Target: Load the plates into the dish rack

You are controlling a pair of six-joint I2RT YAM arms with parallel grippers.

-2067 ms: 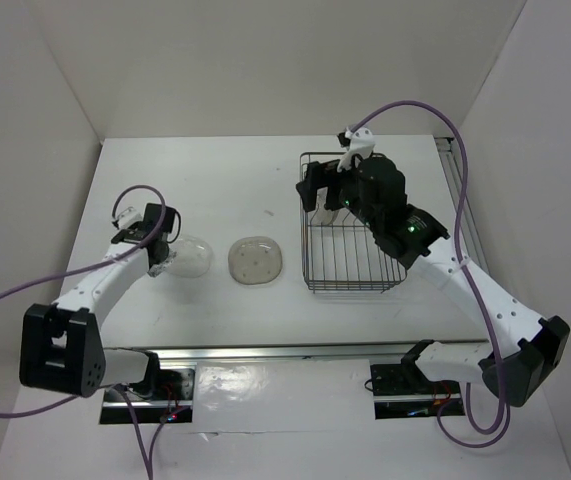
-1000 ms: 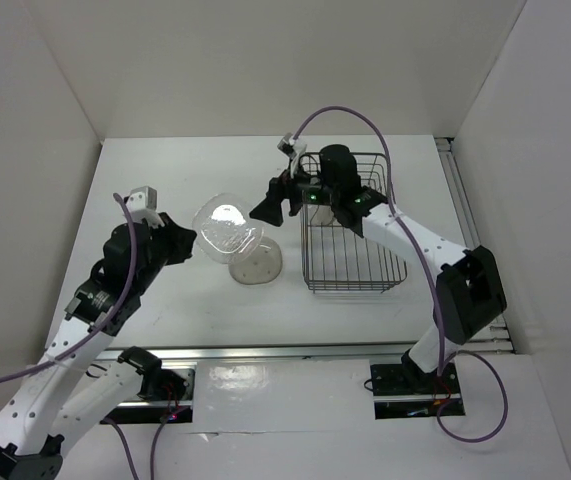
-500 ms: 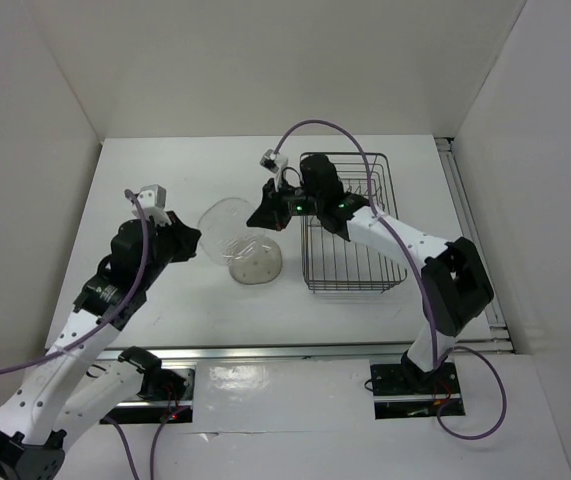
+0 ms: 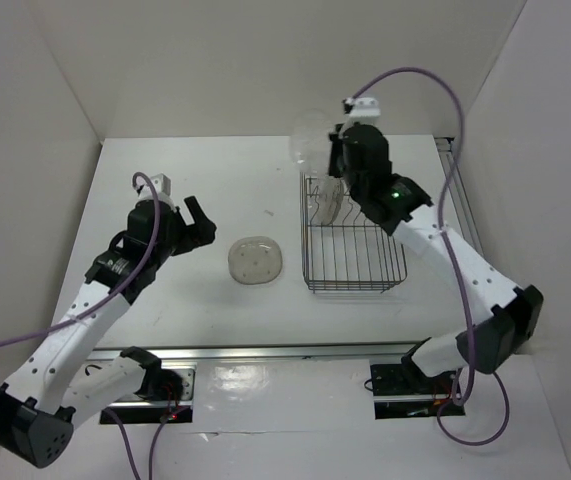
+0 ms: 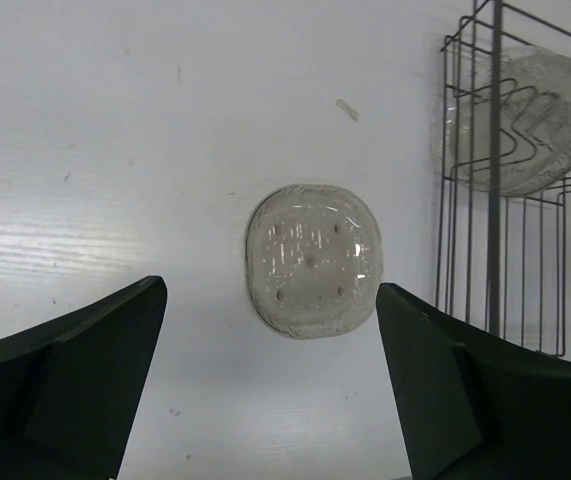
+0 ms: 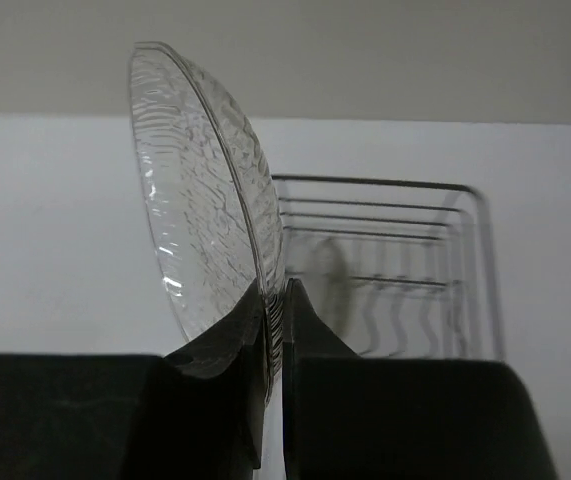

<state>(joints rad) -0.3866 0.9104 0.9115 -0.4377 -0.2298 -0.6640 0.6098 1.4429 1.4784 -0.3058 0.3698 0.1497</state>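
Right pincer [image 6: 274,335] is pinching the rim of a clear ribbed rounded-square plastic plate [image 6: 205,200], held on edge in the air by the far end of the dark wire dish rack [image 4: 355,262]. At least one translucent plate [image 5: 525,120] stands in the rack's far slots. Left pincer [image 4: 197,222] is spread above the white table [image 4: 165,170]. A smoky dotted plate [image 5: 312,260] lies flat on the table, just left of the rack.

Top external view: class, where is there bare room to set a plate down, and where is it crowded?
Free: the dish rack's near slots, and the table beyond the smoky plate and the open left gripper. Crowded: the rack's far end, where racked plates stand and the right gripper holds a clear plate above.
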